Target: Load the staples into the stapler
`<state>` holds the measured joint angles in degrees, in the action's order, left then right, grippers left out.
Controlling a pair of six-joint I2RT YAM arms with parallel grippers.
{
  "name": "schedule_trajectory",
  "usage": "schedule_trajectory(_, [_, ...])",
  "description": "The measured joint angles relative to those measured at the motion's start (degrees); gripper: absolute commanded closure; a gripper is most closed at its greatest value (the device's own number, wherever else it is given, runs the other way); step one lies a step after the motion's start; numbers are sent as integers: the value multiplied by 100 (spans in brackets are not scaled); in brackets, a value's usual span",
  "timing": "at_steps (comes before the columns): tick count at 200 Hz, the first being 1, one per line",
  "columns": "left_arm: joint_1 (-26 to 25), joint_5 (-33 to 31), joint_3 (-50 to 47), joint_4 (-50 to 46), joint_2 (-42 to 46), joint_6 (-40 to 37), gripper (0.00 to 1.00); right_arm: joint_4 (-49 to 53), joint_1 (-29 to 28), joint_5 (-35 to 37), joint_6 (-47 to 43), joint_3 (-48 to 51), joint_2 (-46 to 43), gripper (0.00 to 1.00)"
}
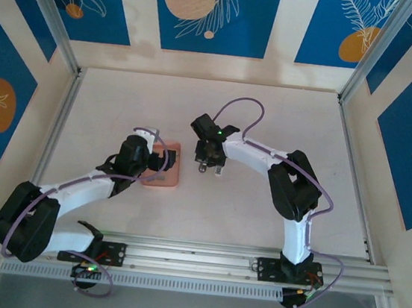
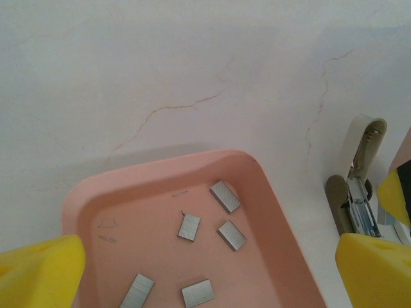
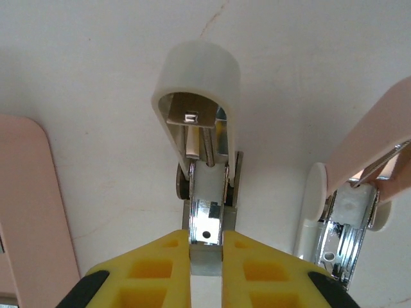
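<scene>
Several small grey staples (image 2: 189, 226) lie scattered in the salmon-pink tray (image 2: 167, 170). My left gripper (image 2: 205, 273) hangs over the tray, open, with nothing between its yellow fingers (image 2: 45, 269). From above, this gripper (image 1: 161, 165) sits at the tray's left side. Right of the tray lies the stapler (image 3: 207, 218), flipped open, its white cover (image 3: 196, 77) pointing away and the metal channel bared. My right gripper (image 3: 207, 253) is shut on a small grey staple strip at the stapler's near metal end. The stapler (image 2: 358, 183) also lies just past the tray's right rim.
A second white and metal stapler-like piece (image 3: 337, 221) with a pink arm (image 3: 379, 141) lies close to the right of the stapler. The tray's edge (image 3: 32, 212) is to its left. Pale tabletop (image 1: 284, 126) stretches behind, bounded by patterned walls.
</scene>
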<state>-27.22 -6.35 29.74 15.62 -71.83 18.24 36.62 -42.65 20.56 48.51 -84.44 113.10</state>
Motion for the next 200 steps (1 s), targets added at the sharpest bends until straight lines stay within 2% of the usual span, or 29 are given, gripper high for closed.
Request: schedule_trajectory(200, [13, 2, 7, -4, -7, -42, 0, 28, 2, -52, -66, -223, 232, 85])
